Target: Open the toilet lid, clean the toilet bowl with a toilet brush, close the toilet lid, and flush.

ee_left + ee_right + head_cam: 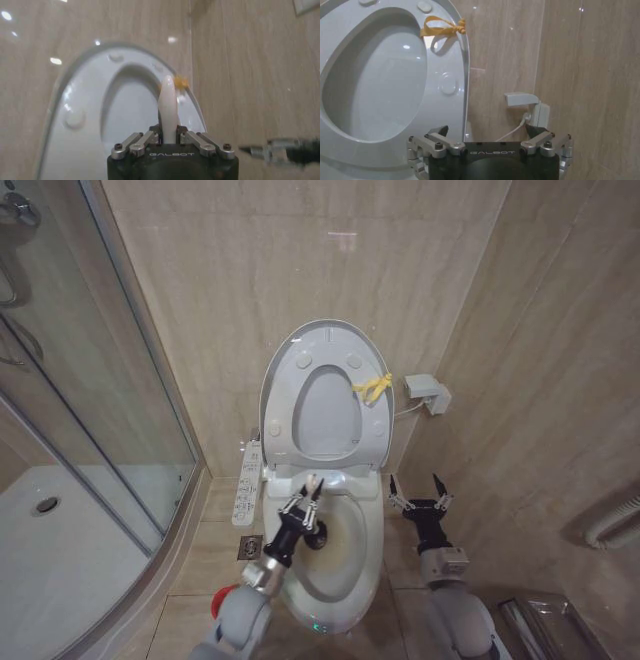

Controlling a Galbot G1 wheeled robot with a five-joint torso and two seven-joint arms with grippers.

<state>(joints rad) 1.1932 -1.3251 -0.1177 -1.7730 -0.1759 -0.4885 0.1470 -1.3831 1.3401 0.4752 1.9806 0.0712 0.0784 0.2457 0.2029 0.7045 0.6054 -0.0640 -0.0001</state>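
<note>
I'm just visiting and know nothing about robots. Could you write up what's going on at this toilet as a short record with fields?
Place: tiled bathroom, glass shower enclosure to the robot's left
Toilet lid: raised, leaning on the wall, seat ring up with it, yellow tie at its edge
Toilet bowl: uncovered
Left end effector: over the bowl, shut on the toilet brush, white handle between the fingers
Right end effector: beside the bowl, open, holding nothing
Wall box: white, with a cable, right of the lid

Both grippers, left (309,498) and right (420,488), are black with silver screwed finger links, marked GALBOT; grey arms.
</note>
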